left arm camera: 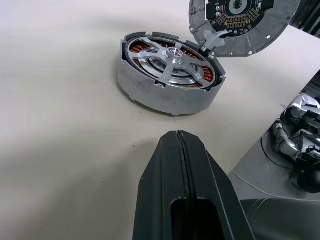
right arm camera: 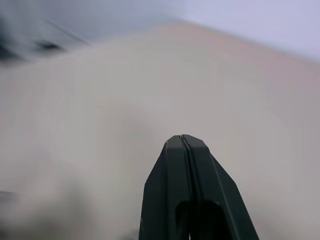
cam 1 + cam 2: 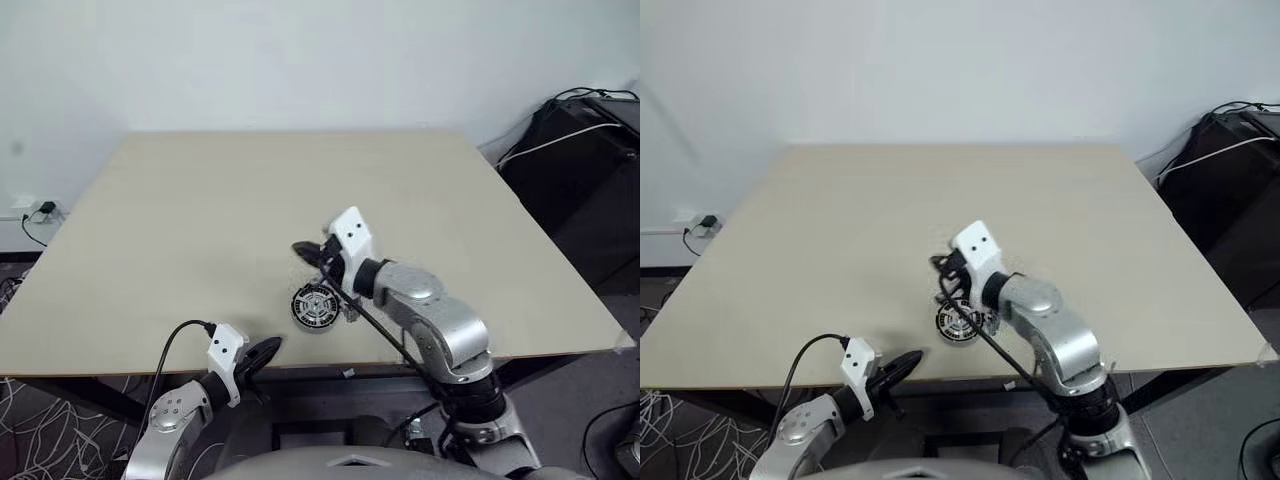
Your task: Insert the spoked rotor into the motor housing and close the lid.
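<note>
Left wrist view shows the rotor [image 1: 170, 59] seated in the housing [image 1: 165, 92] near the table's [image 3: 200, 220] near edge, lid [image 1: 240, 25] standing open, so closing remains: the right claw [image 3: 305, 252], pressed together and empty like the left claw [image 3: 262, 352], should push it down.

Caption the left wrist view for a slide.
Spoked rotor seated in the motor housing, hinged lid open; shut left gripper nearby.

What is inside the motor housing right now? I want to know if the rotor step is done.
The spoked rotor sits inside the motor housing, copper windings showing between its spokes. The lid stands open. Whatever lies beneath the rotor is covered.
</note>
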